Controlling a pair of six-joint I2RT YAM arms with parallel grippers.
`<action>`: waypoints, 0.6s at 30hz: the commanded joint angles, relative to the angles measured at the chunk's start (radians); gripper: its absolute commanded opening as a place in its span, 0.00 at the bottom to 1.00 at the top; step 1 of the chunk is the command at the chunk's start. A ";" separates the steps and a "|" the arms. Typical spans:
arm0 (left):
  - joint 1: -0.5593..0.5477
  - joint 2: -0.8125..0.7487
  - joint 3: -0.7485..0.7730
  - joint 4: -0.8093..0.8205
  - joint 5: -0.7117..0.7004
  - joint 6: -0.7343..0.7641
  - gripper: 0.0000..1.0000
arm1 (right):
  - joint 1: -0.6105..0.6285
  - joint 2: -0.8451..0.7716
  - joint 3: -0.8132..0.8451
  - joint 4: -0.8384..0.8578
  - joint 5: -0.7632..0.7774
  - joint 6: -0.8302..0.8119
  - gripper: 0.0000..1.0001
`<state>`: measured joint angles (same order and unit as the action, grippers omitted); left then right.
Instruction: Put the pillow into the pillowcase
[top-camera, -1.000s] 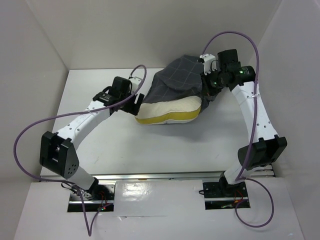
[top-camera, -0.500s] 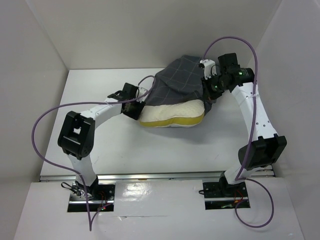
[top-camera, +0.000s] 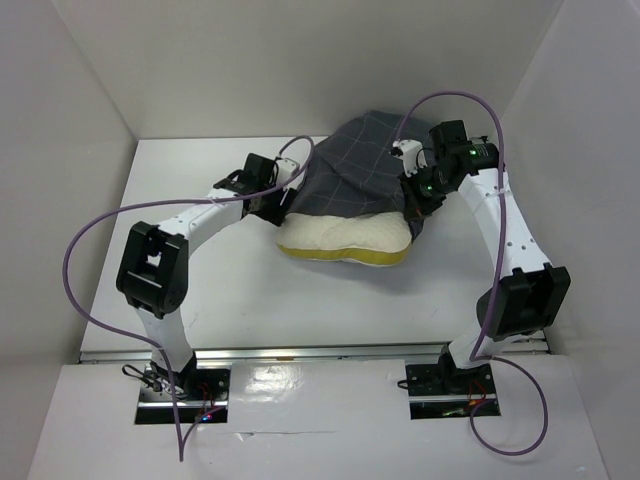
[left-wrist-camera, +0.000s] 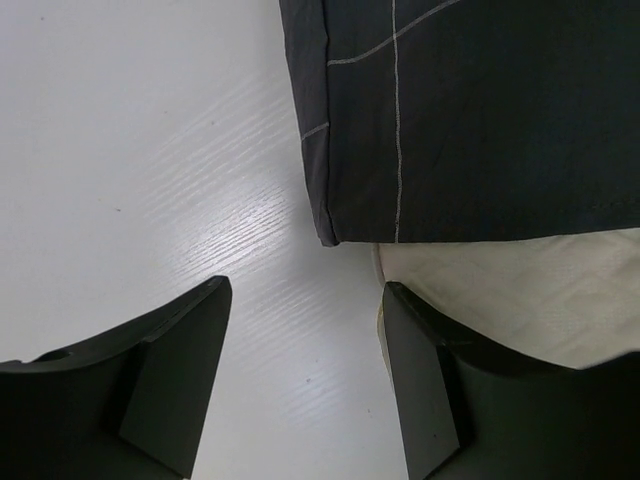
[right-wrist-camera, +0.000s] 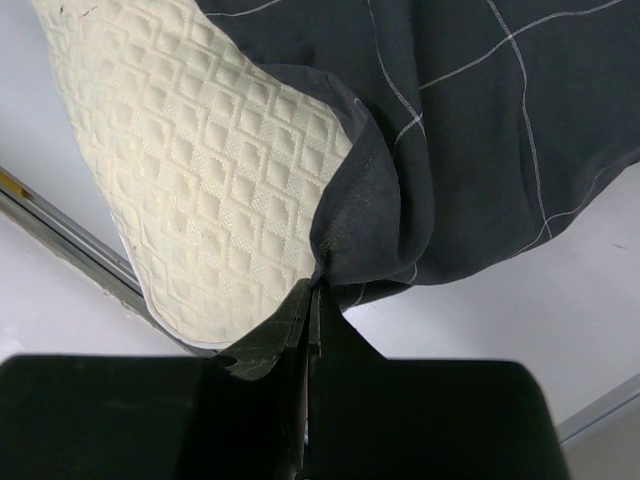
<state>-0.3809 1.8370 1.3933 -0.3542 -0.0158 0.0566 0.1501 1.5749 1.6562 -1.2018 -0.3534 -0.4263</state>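
The cream-yellow pillow (top-camera: 345, 238) lies mid-table, its far part covered by the dark grid-lined pillowcase (top-camera: 355, 170); a yellow side band shows along its near edge. My left gripper (top-camera: 272, 208) is open at the pillow's left end; in the left wrist view (left-wrist-camera: 305, 295) its jaws stand over bare table, the pillowcase corner (left-wrist-camera: 330, 225) just ahead and the pillow (left-wrist-camera: 520, 290) against the right finger. My right gripper (top-camera: 412, 200) is shut on the pillowcase hem (right-wrist-camera: 340, 240) beside the quilted pillow (right-wrist-camera: 200, 190).
White walls close in the table (top-camera: 200, 290) at the back and on both sides. A purple cable loops over each arm. A metal rail (top-camera: 330, 352) runs along the near edge.
The left gripper has come down at the pillow's left end. The right gripper has drawn the pillowcase hem nearer, bringing the pillow with it.
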 joint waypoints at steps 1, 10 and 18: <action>0.004 0.013 -0.008 0.049 0.025 0.038 0.75 | -0.004 -0.044 0.004 0.005 -0.019 -0.022 0.00; 0.004 0.123 0.018 0.119 0.025 0.052 0.73 | -0.004 -0.072 -0.036 0.015 -0.019 -0.022 0.00; 0.004 0.205 0.142 0.118 0.025 0.032 0.56 | -0.004 -0.081 -0.067 0.005 -0.010 -0.012 0.00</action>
<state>-0.3756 2.0270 1.4612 -0.2756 -0.0090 0.0982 0.1501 1.5475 1.5982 -1.1999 -0.3527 -0.4397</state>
